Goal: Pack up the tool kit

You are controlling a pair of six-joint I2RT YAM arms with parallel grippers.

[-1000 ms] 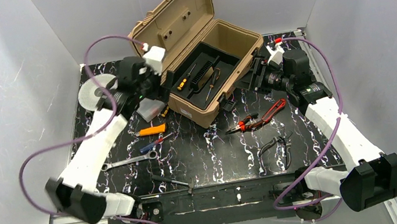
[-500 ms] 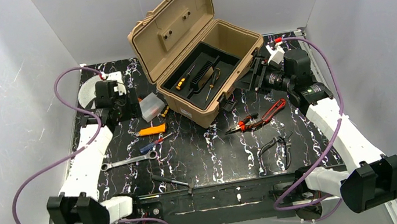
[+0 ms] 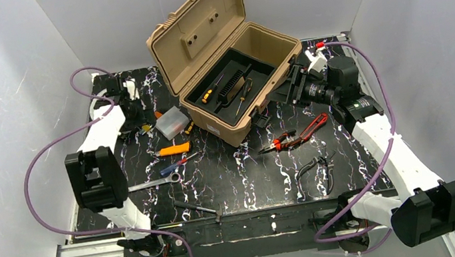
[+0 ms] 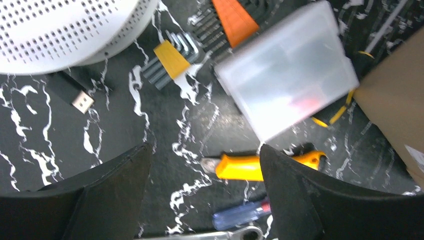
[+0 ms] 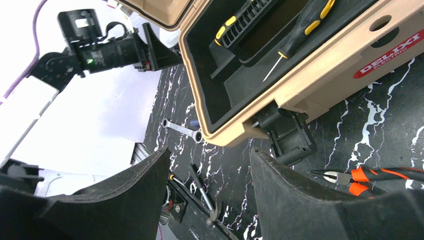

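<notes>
Top view: your toolbox (image 3: 278, 54) stands at twelve o'clock on the table (image 3: 238, 174), lid up to take tools. The red-handled pliers (image 3: 296, 135) lie loose at its five o'clock.

Left wrist: the left pincer (image 4: 202, 165) gapes empty over a blurred orange-handled tool (image 4: 252, 166).

Right wrist: the right pincer (image 5: 210, 160) is spread wide, holding nothing, near the front latch (image 5: 290, 137). The tray is cut off.

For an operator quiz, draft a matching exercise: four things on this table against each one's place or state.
1. tan hard-plastic toolbox
2. red-handled pliers
3. small clear plastic box
4. orange-and-black screwdriver

a. in the black inner tray
b. lid raised
c. loose, left of the toolbox
d. loose, in front of the toolbox

Pairs: 1-b, 2-d, 3-c, 4-a
</notes>
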